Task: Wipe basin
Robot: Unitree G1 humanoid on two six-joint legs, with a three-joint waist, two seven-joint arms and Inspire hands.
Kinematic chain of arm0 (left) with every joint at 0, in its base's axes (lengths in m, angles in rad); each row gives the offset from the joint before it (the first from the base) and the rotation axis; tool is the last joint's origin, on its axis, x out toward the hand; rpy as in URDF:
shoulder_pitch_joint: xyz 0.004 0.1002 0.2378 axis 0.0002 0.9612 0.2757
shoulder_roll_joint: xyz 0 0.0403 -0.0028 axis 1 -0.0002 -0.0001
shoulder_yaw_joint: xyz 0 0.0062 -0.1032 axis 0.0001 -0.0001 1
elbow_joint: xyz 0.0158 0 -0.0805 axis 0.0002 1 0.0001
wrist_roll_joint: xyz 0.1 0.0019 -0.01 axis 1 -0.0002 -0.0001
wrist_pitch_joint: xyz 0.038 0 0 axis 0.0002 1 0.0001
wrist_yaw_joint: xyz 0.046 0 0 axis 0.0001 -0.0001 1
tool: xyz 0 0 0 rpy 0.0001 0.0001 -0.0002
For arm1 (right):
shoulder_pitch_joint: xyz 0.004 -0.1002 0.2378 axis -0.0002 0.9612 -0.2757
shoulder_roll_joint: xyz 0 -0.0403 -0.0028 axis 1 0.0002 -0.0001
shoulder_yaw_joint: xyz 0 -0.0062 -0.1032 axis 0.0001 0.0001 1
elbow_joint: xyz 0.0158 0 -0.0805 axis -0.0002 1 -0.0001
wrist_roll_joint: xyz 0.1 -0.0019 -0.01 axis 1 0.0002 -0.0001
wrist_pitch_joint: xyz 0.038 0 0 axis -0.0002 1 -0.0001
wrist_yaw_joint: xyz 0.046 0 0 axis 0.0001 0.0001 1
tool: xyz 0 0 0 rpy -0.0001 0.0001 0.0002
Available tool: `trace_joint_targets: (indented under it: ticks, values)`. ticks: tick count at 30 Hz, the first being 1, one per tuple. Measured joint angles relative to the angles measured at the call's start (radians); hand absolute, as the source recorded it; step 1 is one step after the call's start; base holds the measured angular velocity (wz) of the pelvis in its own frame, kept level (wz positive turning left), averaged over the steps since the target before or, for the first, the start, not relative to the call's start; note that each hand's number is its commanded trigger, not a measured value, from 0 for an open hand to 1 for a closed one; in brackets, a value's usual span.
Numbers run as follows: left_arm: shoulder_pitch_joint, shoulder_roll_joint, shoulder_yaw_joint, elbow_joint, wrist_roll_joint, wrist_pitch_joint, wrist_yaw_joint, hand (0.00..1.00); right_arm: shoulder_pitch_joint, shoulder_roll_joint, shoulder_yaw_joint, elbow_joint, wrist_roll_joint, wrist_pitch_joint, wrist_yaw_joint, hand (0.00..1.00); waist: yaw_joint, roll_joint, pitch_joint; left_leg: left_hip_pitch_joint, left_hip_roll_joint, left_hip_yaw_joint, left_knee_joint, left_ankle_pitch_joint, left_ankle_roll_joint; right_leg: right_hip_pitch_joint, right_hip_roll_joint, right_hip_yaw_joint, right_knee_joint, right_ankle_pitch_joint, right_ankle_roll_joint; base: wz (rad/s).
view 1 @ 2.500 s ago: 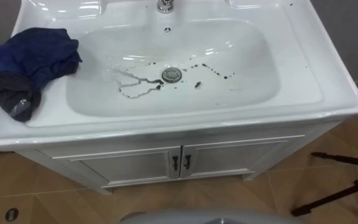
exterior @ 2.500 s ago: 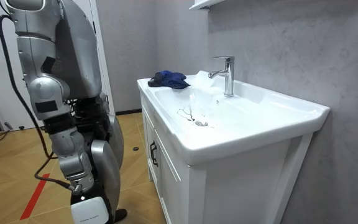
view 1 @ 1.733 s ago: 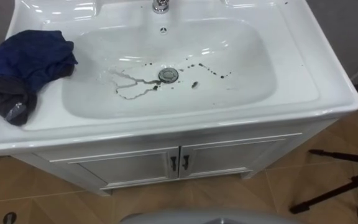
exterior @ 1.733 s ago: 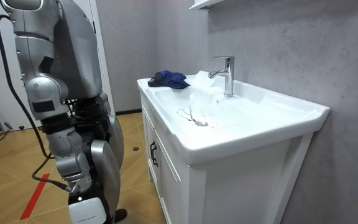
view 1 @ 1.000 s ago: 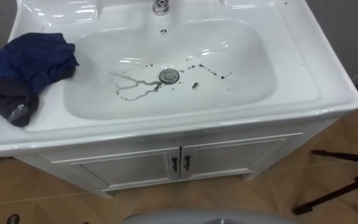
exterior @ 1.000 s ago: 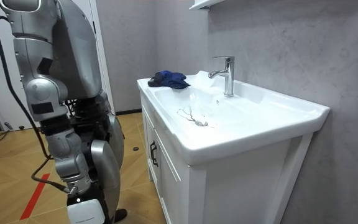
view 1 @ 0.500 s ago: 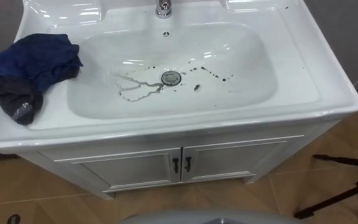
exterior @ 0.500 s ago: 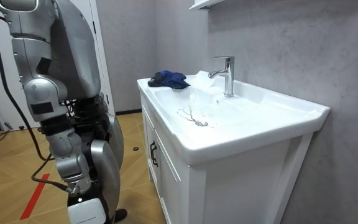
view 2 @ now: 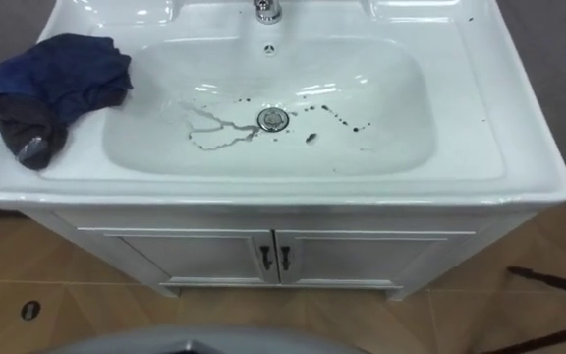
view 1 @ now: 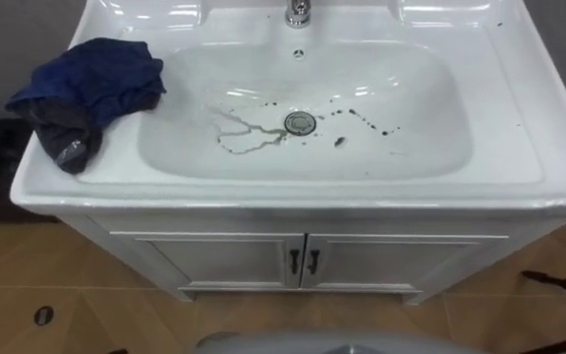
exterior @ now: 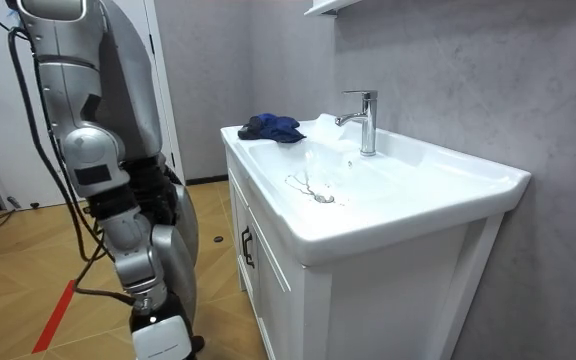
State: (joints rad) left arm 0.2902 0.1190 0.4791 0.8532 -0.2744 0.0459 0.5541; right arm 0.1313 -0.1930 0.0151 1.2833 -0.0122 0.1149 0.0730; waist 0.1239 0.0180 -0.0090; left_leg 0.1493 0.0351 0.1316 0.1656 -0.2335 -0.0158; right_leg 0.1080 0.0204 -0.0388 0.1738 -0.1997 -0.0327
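We're facing the basin (view 1: pixel 416 138), dark stains (view 1: pixel 244 136) round its drain (view 1: pixel 300 123), blue cloth (view 1: pixel 91 87) on left rim, right hand (exterior: pixel 156 337) hanging low, grip unreadable.

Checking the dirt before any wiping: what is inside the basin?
Inside the basin, dark streaks and dark spots lie around the drain. The blue cloth sits on the left rim, not inside, and covers the rim beneath it.
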Motion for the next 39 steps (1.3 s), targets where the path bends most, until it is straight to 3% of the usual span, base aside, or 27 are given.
trace_joint_targets:
  ticks: [4, 7, 11, 13, 18, 20, 26, 32, 39]
  values:
    - [-0.014, 0.016, 0.009, -0.052, 0.002, -0.082, 0.12, 0.0, 0.004, -0.001, 0.0, 0.002, 0.004, -0.029, -0.005, 0.0, 0.007, 0.003, -0.0005, 0.0, -0.006, -0.027, 0.0, 0.001, 0.001, 0.009, -0.006, -0.022, -0.001, -0.006, 0.002, 0.15]
    - [-0.001, 0.017, 0.029, -0.196, -0.004, -0.101, 0.192, 0.0, 0.009, -0.004, 0.0, -0.005, 0.003, -0.032, -0.002, 0.0, 0.02, 0.003, -0.0002, 0.0, -0.007, -0.036, 0.0, 0.001, 0.001, 0.009, -0.004, -0.022, -0.002, -0.007, 0.001, 0.02]
    - [-0.005, 0.061, 0.03, -0.312, -0.019, -0.166, 0.263, 0.0, 0.01, -0.019, -0.001, -0.041, -0.033, -0.037, 0.023, 0.0, 0.022, 0.009, -0.0001, -0.001, -0.01, -0.044, 0.0, 0.001, 0.001, 0.008, -0.007, -0.025, 0.0, -0.009, 0.002, 0.0]
    - [-0.01, 0.071, 0.033, -0.348, -0.017, -0.179, 0.283, 0.0, 0.009, -0.021, -0.006, -0.043, -0.051, -0.04, 0.036, 0.0, 0.021, 0.014, -0.0009, -0.001, -0.012, -0.05, 0.0, 0.001, 0.001, 0.007, -0.009, -0.026, 0.0, -0.009, 0.003, 0.0]
    - [-0.006, 0.071, 0.035, -0.509, -0.015, -0.188, 0.326, 0.0, 0.012, -0.022, -0.018, -0.044, -0.06, -0.046, 0.04, 0.0, 0.021, 0.017, -0.0023, -0.006, -0.013, -0.056, -0.002, 0.0, 0.002, -0.003, -0.007, -0.024, 0.003, -0.01, 0.003, -0.01]
    - [-0.013, 0.08, 0.032, -0.568, -0.015, -0.208, 0.349, 0.0, 0.022, -0.024, -0.018, -0.044, -0.065, -0.054, 0.04, 0.0, 0.017, 0.023, -0.0023, -0.005, -0.013, -0.059, -0.002, 0.0, 0.002, -0.003, -0.007, -0.023, 0.002, -0.009, 0.003, -0.04]
    - [-0.016, 0.098, 0.047, -0.727, 0.023, -0.21, 0.358, 0.0, 0.053, -0.026, -0.058, -0.049, -0.086, -0.058, 0.04, 0.0, 0.005, 0.031, -0.0032, -0.002, -0.015, -0.07, -0.001, 0.001, 0.003, -0.002, -0.008, -0.021, 0.003, -0.01, 0.003, -0.03]
    - [-0.056, 0.124, 0.086, -0.81, 0.055, -0.21, 0.356, 0.0, 0.096, -0.018, -0.058, -0.079, -0.129, -0.056, 0.051, 0.0, -0.012, 0.024, 0.0042, 0.005, -0.015, -0.066, 0.001, 0.001, 0.003, -0.004, -0.012, -0.017, 0.02, -0.02, 0.002, -0.02]
    - [-0.06, 0.138, 0.085, -0.873, 0.059, -0.22, 0.348, 0.0, 0.105, -0.015, -0.058, -0.082, -0.16, -0.049, 0.088, 0.0, -0.039, 0.023, 0.0055, 0.006, -0.016, -0.054, 0.001, 0.001, 0.003, -0.017, -0.014, -0.002, 0.034, -0.021, 0.004, -0.07]
